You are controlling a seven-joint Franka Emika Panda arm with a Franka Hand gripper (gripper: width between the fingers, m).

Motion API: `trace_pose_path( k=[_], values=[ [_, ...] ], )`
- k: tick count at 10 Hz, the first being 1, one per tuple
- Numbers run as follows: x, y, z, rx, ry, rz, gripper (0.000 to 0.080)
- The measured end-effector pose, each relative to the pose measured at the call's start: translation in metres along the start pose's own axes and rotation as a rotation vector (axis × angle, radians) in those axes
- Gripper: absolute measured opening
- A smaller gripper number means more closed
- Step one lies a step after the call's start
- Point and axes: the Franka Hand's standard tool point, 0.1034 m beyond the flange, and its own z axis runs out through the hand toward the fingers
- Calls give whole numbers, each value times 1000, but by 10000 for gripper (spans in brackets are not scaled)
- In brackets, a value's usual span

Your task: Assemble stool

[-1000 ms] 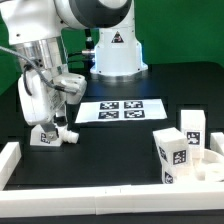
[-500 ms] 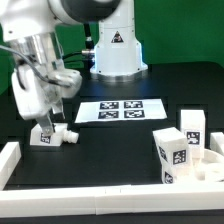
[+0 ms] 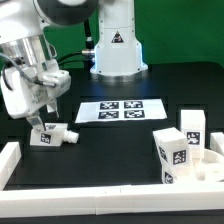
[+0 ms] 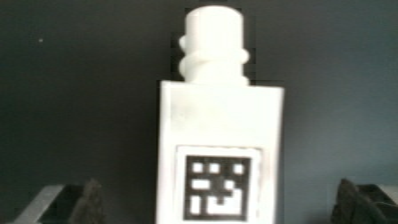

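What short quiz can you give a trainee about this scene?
1. True or false: the gripper is shut on the lying stool leg.
2. What does the marker board carry? A four tags; B a cup; C nothing.
3. Fill in: the seat disc sits at the exterior view's ____ side.
Key: 1 false, the fingers stand apart from the leg; 2 A; 3 right.

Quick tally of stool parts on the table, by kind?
Legs: 3 (lying leg, nearer upright leg, farther upright leg)
Seat: 1, partly hidden behind the upright legs
Total: 4
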Motion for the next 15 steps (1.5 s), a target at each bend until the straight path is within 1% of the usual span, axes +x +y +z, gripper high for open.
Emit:
trace_pose_path(
  k=[1,2,3,4,5,6,7,8,9,10,11,13,14,15],
  values=[
    [0,1,7,-10,9,-3,648],
    [-3,1,14,-19,20,-1,648],
    [-7,0,19,-35,25,8,648],
    [-8,0,19,-37,25,5,648],
    [-7,0,19,-37,26,-10,519],
    [-7,0,19,-38,25,-22,519],
    [-10,0,19,-41,27,-56,385],
    [-29,-2,18,-50,26,-199,331],
    [-43,-3,17,-73,14,-382,331],
    [-53,-6,13,-88,16,-509,331],
    [-47,-9,8,-68,59,-442,331],
    [-45,-7,8,-76,56,-604,331],
    [-48,-8,8,-86,54,-705,331],
    [-57,-9,9,-114,49,-923,331]
  ],
)
